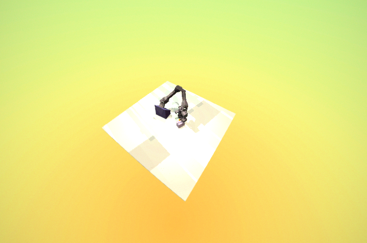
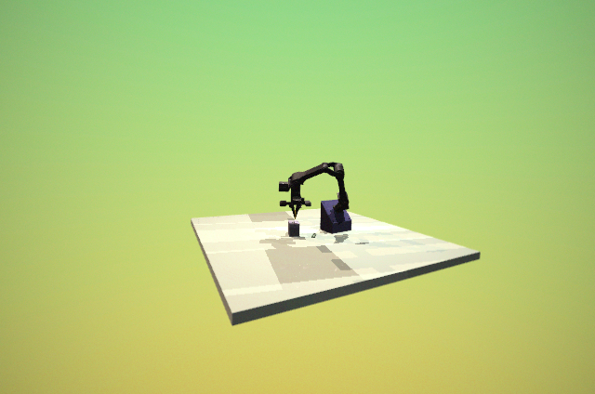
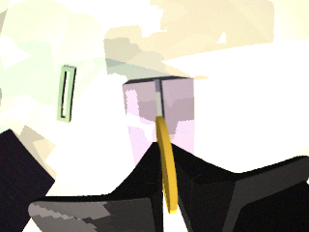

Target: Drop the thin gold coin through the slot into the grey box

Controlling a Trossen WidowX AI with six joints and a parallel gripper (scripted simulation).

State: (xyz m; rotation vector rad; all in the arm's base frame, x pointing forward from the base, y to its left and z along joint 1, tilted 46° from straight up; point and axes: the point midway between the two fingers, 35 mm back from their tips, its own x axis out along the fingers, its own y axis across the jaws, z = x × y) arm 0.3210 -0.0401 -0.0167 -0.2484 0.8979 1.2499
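The jaws pinch the gold coin [image 3: 168, 166] edge-on between them, its upper rim jutting forward in line with the narrow slot [image 3: 158, 99] in the pale box [image 3: 160, 120] directly below. The empty green holder [image 3: 66, 93] lies apart to the left on the tabletop [image 2: 307, 279], beside the arm's dark base [image 2: 335, 219].

We are holding the coin [image 3: 168, 168] edge-on above the box [image 3: 158, 119], in line with its slot [image 3: 158, 96]; the holder [image 3: 66, 93] is lying off to the left.
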